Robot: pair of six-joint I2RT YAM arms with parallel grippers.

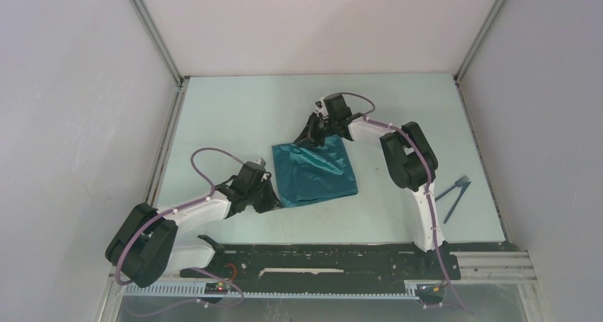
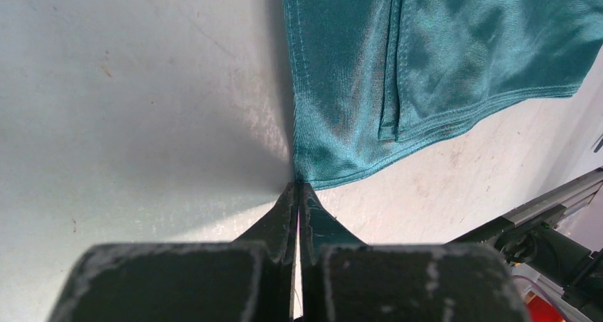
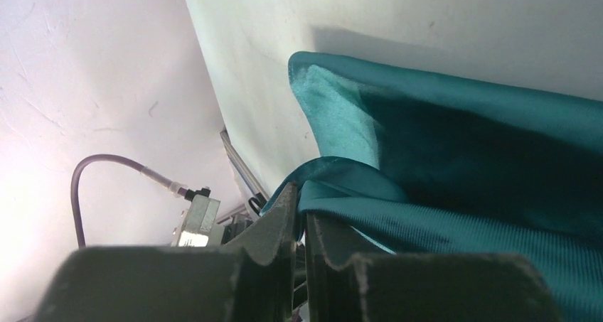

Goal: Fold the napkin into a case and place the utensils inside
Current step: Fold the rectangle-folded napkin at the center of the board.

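shiny teal satin napkin (image 1: 316,171) mid-worktop (image 1: 235,116), partly doubled. left tool (image 2: 297,188) pinched shut on near corner; right tool (image 3: 300,205) clamped on far fold. thin, limp, likely slippery: grip hems and corners. dark slender utensils (image 1: 454,192) well apart, right.

Slim white links (image 1: 206,208), bulky black joints (image 1: 405,158), looping lilac cables (image 3: 107,157), scuffed matte-black claw fingers (image 2: 277,226)
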